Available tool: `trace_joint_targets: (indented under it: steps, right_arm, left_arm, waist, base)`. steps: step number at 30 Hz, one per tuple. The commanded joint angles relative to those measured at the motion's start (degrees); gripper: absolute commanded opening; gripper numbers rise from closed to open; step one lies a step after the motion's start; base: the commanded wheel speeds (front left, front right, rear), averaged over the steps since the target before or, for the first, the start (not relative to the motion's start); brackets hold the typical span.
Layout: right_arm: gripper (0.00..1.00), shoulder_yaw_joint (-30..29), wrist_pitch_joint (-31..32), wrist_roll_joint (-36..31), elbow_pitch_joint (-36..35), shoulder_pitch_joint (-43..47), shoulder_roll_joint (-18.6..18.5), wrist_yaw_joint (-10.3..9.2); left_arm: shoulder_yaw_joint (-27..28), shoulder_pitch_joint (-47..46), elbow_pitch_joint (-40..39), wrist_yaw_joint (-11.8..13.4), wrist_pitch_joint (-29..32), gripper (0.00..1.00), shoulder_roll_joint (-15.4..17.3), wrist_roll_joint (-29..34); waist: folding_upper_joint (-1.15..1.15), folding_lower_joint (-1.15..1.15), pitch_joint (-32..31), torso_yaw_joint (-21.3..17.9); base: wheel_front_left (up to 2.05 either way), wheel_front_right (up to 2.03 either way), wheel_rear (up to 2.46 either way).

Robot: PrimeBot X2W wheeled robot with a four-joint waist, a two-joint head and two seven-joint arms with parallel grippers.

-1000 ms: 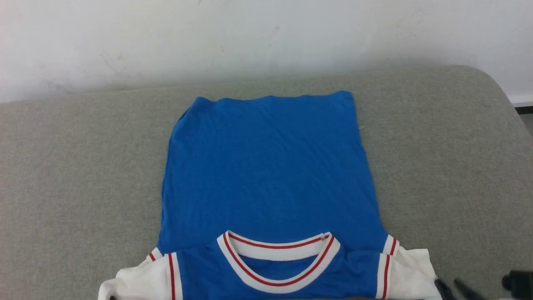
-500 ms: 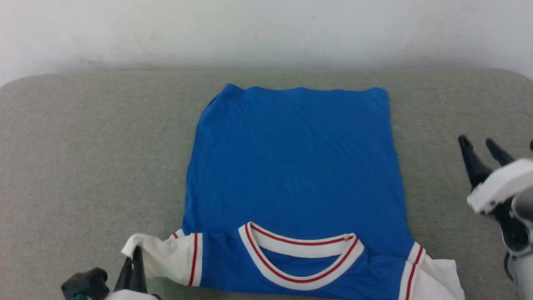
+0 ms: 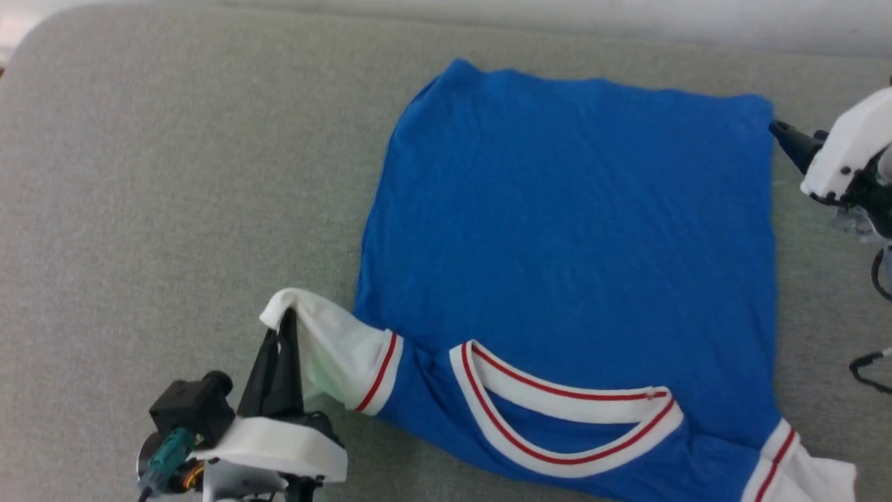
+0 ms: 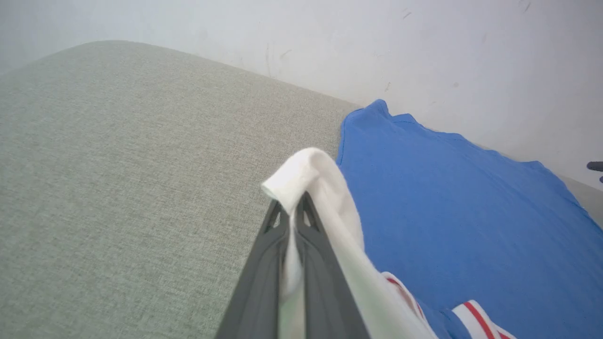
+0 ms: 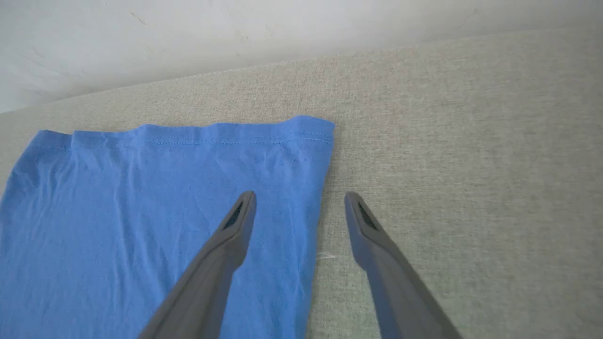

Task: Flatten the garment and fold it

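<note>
Grey cushion (image 3: 139, 174): carries the work. Shirt (image 3: 571, 244): lies flat between the two grippers. White sleeve (image 3: 334, 348): raised and pinched at its edge by the left gripper (image 3: 284, 328). Right gripper (image 5: 299, 197): fingers spread astride the shirt's side edge, with the hem corner just ahead. Recommendation: grip that edge first, then carry both holds inward together, low and taut.

Grey-green padded surface (image 3: 174, 174) set against a white wall (image 4: 424, 47)
The surface is covered in woven, slightly speckled fabric, with a rounded corner at its far left; the wall rising behind it is pale and matt, marked by faint scuffs and scratches
</note>
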Motion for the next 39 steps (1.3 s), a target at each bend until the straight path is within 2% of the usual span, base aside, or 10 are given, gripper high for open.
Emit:
trace_joint_targets:
  steps: [1, 9, 11, 12, 13, 20, 23, 28, 34, 39]
  right_arm:
    - [1.00, 0.90, 2.19, 0.38, 1.84, -1.66, -0.28, -0.04]
    - [1.00, 4.79, 16.53, 1.93, 10.87, -5.45, -0.08, -0.04]
    - [0.42, 5.76, 18.94, 1.75, 12.14, -5.42, -0.06, -0.04]
    - [0.06, 6.18, 19.42, 1.71, 12.34, -5.32, -0.07, -0.04]
    - [0.00, 6.42, 19.80, 1.80, 12.54, -5.24, -0.06, -0.04]
    - [0.00, 10.45, 12.86, 0.41, 7.76, -5.20, -2.06, -0.04]
    - [0.00, 15.45, 8.51, -2.53, 4.28, -4.75, -4.43, -0.04]
    - [0.00, 22.96, 4.42, -1.76, -3.48, -1.99, -7.39, -0.04]
    - [0.00, 30.55, 4.70, 3.35, -17.84, 7.99, -15.18, -0.04]
    - [0.00, 30.29, 7.84, 6.63, -29.87, 21.28, -22.24, -0.04]
  left_arm:
    - [-0.36, -1.37, -0.65, -0.32, -0.41, 0.00, -0.04, 0.64]
    - [-1.62, -3.06, -1.63, -0.32, -0.74, 0.00, -0.32, 1.61]
    - [-1.72, -3.15, -1.37, -0.38, -0.83, 0.00, -0.32, 1.55]
    - [-1.71, -3.18, -1.20, -0.38, -0.89, 0.00, -0.31, 1.51]
    - [-1.68, -3.20, -1.03, -0.38, -0.95, 0.00, -0.28, 1.47]
    - [-1.29, -2.89, 0.37, -0.52, -1.00, 0.00, 0.29, 0.89]
    - [-0.61, -1.95, 1.16, -0.33, -0.67, 0.00, 0.98, 0.44]
    - [1.59, 1.80, 1.97, 0.95, 0.50, 0.00, 3.02, -0.33]
    - [4.60, 7.62, 0.99, 3.37, 2.62, 0.00, 5.27, -1.38]
    - [6.94, 11.71, -1.24, 5.55, 3.89, 0.00, 6.26, -2.14]
  waist:
    - [0.00, -0.02, 4.92, 3.10]
    - [0.00, -0.02, 6.74, 3.01]
    - [0.00, -0.02, 6.58, 2.82]
    - [0.00, -0.02, 6.43, 2.68]
    - [0.00, -0.02, 6.27, 2.52]
    - [0.00, -0.02, 3.23, 1.24]
    - [0.00, -0.02, 0.54, 0.16]
    - [0.00, -0.02, -4.86, -2.81]
    - [0.00, -0.02, -10.48, -7.64]
    - [0.00, -0.02, -12.61, -12.27]
  base:
    - [0.00, 0.00, 0.00]
    - [0.00, 0.00, 0.00]
    - [0.00, 0.00, 0.00]
    - [0.00, 0.00, 0.00]
    - [0.00, 0.00, 0.00]
    - [0.00, 0.00, 0.00]
    - [0.00, 0.00, 0.00]
    - [0.00, 0.00, 0.00]
    - [0.00, 0.00, 0.00]
    - [0.00, 0.00, 0.00]
